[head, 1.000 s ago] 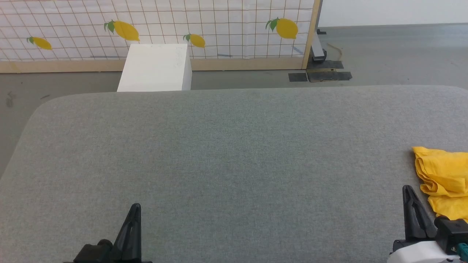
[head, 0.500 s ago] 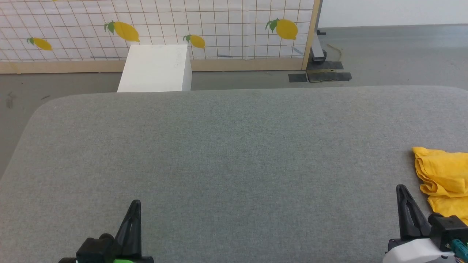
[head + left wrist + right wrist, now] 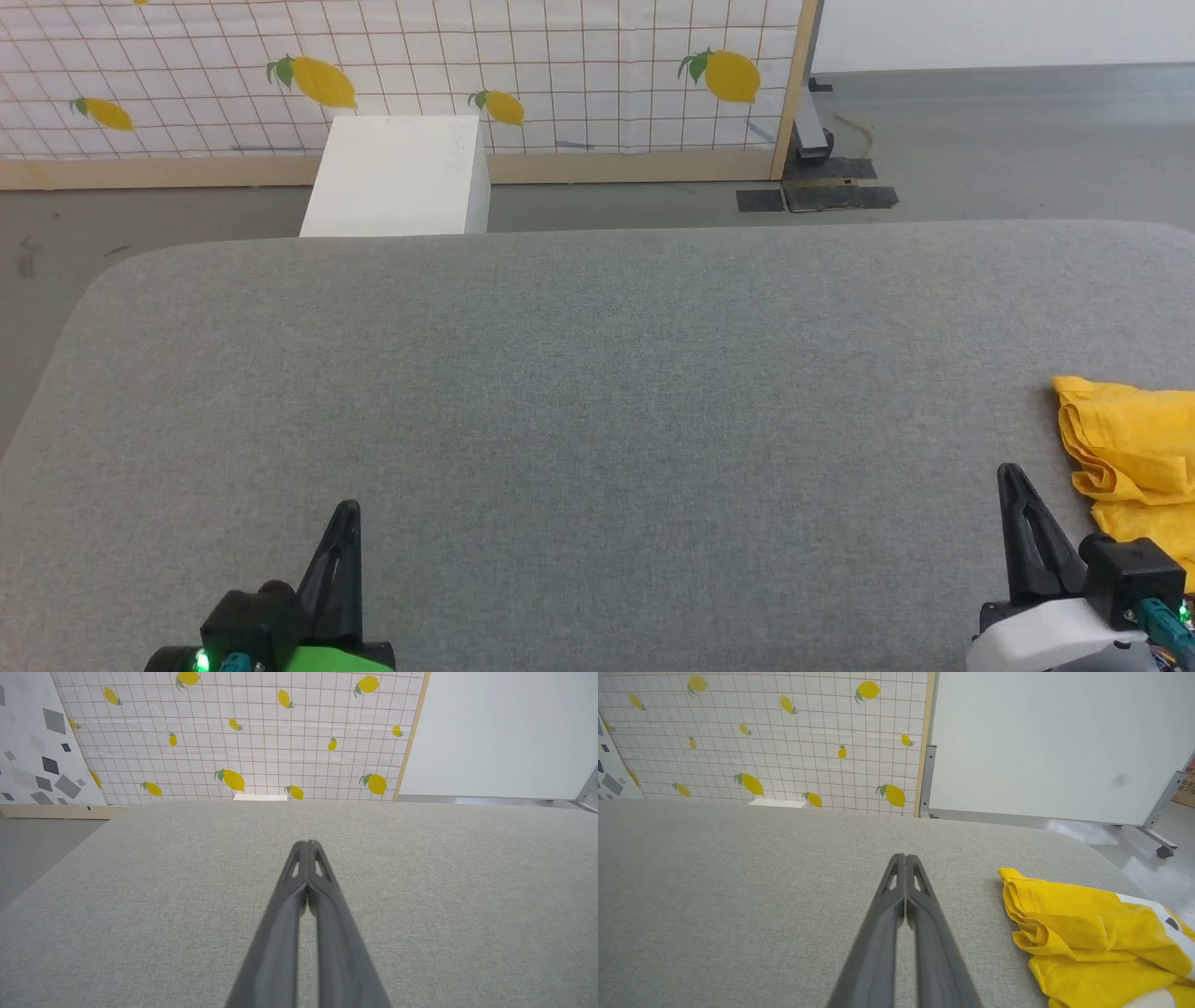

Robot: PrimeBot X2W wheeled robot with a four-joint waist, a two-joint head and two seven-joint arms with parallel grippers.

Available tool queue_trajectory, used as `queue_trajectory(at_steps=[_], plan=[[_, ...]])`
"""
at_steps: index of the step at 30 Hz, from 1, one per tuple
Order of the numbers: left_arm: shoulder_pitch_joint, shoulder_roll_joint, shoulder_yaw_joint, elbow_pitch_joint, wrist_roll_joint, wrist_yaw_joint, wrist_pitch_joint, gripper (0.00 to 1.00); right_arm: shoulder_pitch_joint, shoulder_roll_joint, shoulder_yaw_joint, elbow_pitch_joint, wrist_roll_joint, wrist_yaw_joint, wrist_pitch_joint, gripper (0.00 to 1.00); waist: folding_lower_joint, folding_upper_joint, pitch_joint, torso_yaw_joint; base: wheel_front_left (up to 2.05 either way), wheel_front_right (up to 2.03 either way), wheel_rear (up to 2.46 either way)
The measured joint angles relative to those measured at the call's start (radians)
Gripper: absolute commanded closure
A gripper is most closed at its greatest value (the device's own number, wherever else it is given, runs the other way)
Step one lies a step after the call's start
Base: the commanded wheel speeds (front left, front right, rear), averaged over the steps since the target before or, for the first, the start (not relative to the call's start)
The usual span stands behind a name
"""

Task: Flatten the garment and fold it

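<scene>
- The grey padded table (image 3: 597, 373) spreads across my head view.
- Behind it stands a grid screen (image 3: 560, 65) printed with lemons, with a white box (image 3: 397, 177) in front of it.
- The garment (image 3: 1134, 448) lies crumpled at the right edge of the table, just beside my right gripper (image 3: 1008, 471) but apart from it.
- This right gripper has its fingers pressed together and holds nothing.
- My left gripper (image 3: 347, 511), at the lower left, is also fully closed and empty, well apart from the garment.
</scene>
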Motion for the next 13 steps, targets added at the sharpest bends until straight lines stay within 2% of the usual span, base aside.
queue_trajectory(at_steps=[13], plan=[[-0.028,-0.003,0.001,0.01,0.029,0.012,0.031,1.0,-0.019,0.0,0.022,-0.012,0.002,0.0,0.031,1.0,0.0,0.0,-0.002,0.0,0.0,0.0,0.0]])
